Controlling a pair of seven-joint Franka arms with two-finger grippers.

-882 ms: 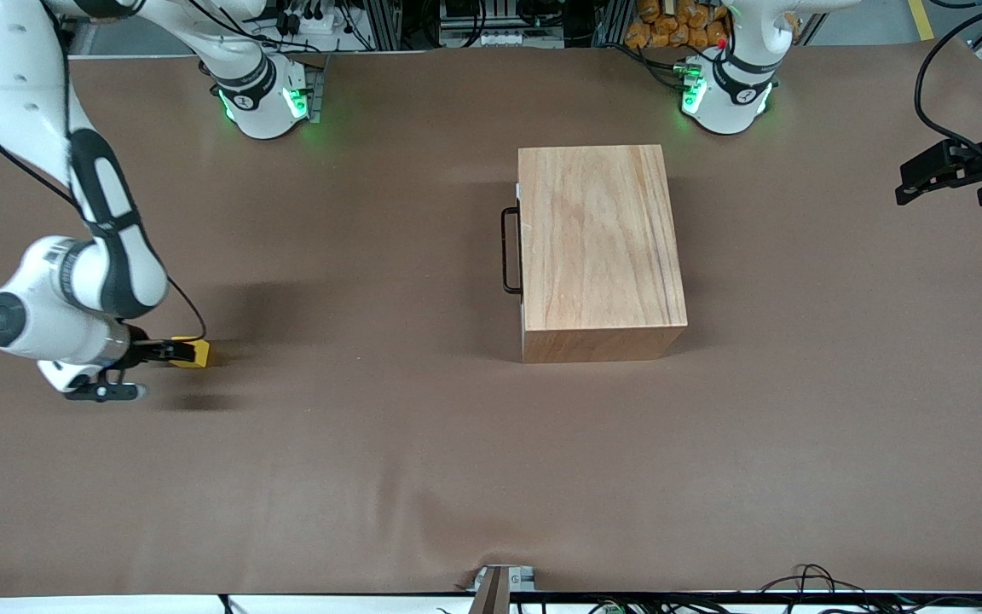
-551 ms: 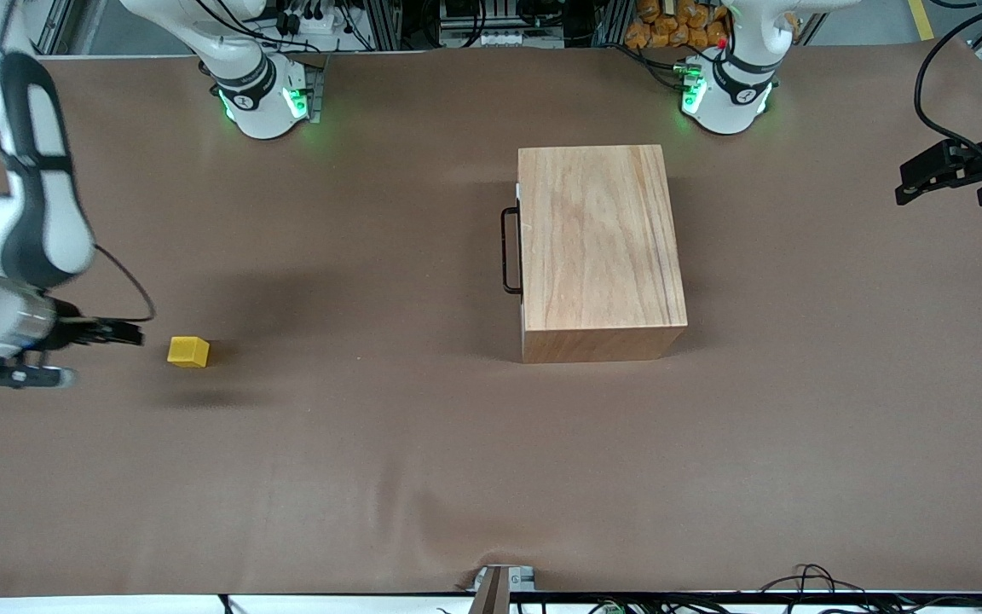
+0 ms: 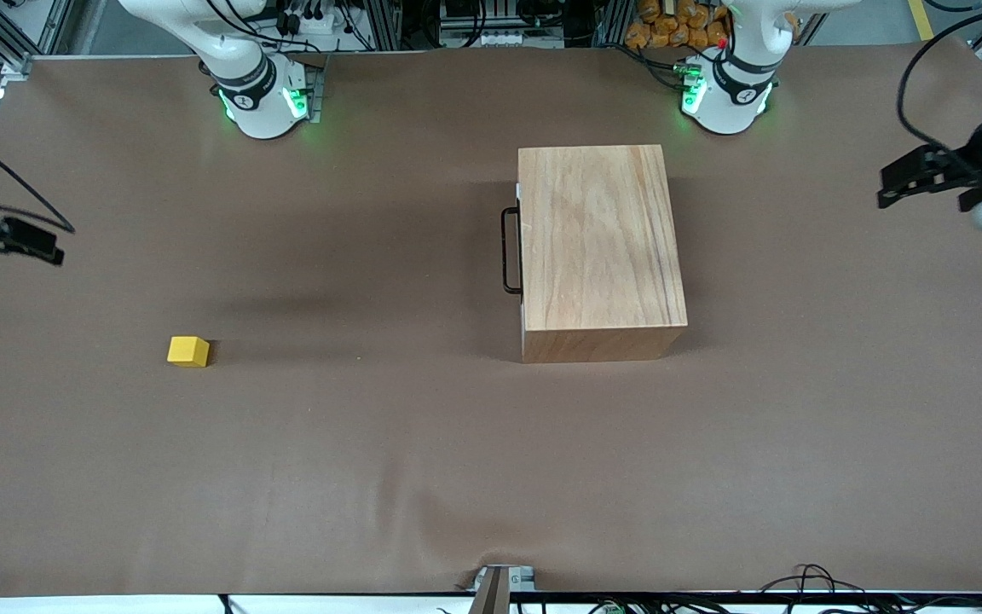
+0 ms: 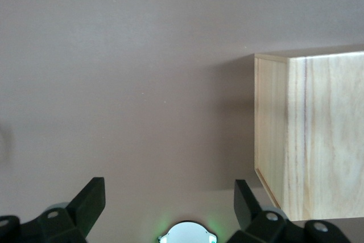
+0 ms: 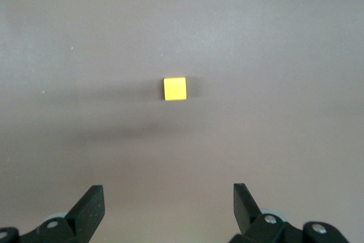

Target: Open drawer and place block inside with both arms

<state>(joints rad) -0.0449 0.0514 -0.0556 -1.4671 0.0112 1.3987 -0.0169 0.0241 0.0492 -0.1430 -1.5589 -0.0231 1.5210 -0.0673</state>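
The yellow block (image 3: 188,351) (image 5: 174,89) lies alone on the brown table, toward the right arm's end. My right gripper (image 3: 39,243) (image 5: 168,206) hangs open and empty, high over the table's edge at that end, well apart from the block. The wooden box (image 3: 597,247) (image 4: 307,140) stands mid-table with its drawer shut. The drawer's black handle (image 3: 510,250) faces the right arm's end. My left gripper (image 3: 887,189) (image 4: 168,203) hangs open and empty over the table's left-arm end, apart from the box.
Both green-lit arm bases (image 3: 265,98) (image 3: 725,94) stand along the table's edge farthest from the front camera. A metal bracket (image 3: 495,584) sits at the edge nearest that camera. Bare brown tabletop (image 3: 355,281) lies between block and box.
My right gripper, open round the block a second ago, has drawn back and risen toward its end of the table. The block stayed put. The left gripper shifted slightly toward the box.
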